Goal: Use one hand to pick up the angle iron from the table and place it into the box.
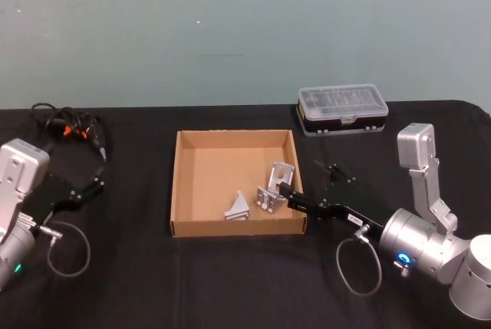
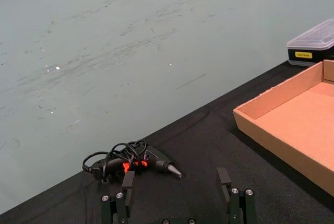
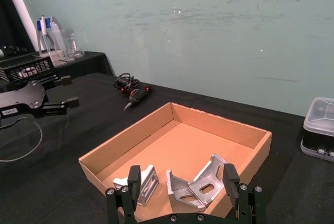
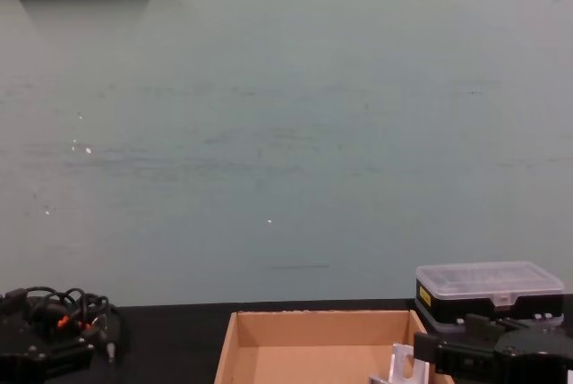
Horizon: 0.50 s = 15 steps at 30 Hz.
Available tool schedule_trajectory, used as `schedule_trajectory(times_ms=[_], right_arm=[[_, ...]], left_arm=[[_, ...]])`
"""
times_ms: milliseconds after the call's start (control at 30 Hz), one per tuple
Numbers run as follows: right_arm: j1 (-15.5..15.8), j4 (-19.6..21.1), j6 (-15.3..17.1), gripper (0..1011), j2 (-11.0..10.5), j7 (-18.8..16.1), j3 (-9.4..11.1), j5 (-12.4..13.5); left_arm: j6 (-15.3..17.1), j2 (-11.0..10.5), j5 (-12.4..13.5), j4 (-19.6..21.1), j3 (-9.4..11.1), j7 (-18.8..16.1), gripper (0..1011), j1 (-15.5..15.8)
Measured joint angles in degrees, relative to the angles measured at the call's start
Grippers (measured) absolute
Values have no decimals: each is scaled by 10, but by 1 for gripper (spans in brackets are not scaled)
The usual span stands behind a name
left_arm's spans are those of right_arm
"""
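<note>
Head view: black organiser case behind the box's right corner, corded tool far left. Right gripper reaches over the box's right wall. 2 angle irons lie inside near the front wall.

Right wrist view: fingers spread wide, holding nothing; angle iron between them, its legs forming a V.

Left gripper parked at the left, open.
</note>
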<state>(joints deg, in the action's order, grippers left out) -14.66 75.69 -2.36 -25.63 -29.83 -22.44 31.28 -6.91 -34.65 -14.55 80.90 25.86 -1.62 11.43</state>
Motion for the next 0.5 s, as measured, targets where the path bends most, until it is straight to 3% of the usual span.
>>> schedule_trajectory(times_ms=[500], right_arm=[[0,0,0,1002,0,0,0,0]], left_arm=[[0,0,0,0,0,0,1000,0]])
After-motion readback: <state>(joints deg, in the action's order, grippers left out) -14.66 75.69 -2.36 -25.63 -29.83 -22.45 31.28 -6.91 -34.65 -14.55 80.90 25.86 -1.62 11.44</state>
